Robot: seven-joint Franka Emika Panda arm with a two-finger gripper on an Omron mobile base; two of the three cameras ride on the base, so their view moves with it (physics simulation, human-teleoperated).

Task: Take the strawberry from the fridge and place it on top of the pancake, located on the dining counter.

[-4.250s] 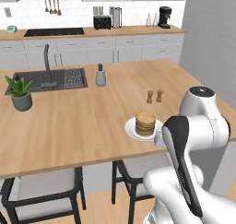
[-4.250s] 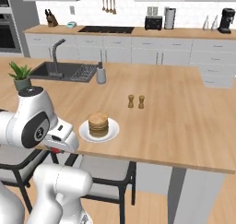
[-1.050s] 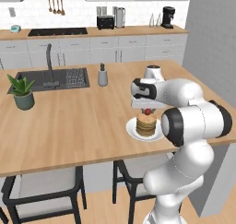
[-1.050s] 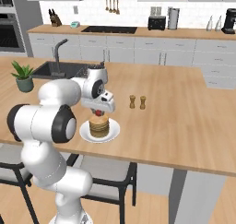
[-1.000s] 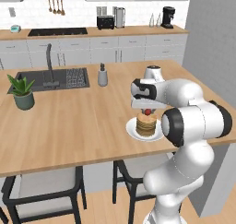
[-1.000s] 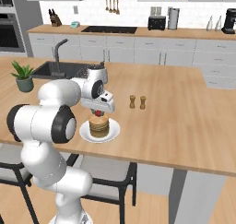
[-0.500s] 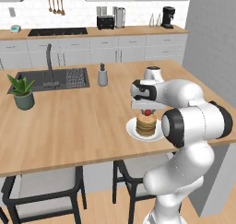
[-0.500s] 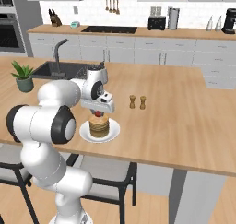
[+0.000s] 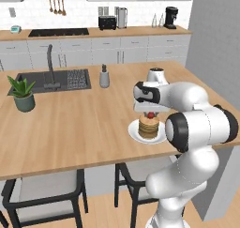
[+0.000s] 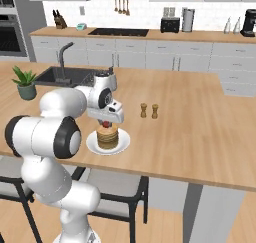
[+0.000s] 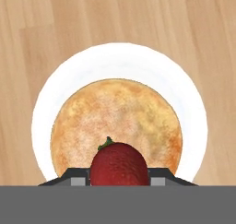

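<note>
The pancake (image 9: 149,128) (image 10: 107,137) (image 11: 115,121) is a tan stack on a white round plate (image 9: 133,131) (image 10: 92,146) (image 11: 50,94) near the front edge of the light-wood dining counter (image 9: 70,124) (image 10: 190,132). My gripper (image 9: 150,112) (image 10: 105,122) (image 11: 118,177) points straight down over the stack, shut on the red strawberry (image 9: 150,115) (image 10: 105,124) (image 11: 119,165). The berry hangs just above the pancake's top, over its near part in the hand view. Whether it touches the stack I cannot tell. The fridge is out of view.
Two small brown shakers (image 10: 149,110) stand just behind and right of the plate. Further left are the dark sink and tap (image 9: 49,79), a soap dispenser (image 9: 104,77) and a potted plant (image 9: 22,93). Stools (image 9: 44,189) sit under the counter's front edge.
Since about four seconds ago the arm has swung forward from in front of the counter to above the pancake, strawberry in hand. Over the last second it has barely moved.
</note>
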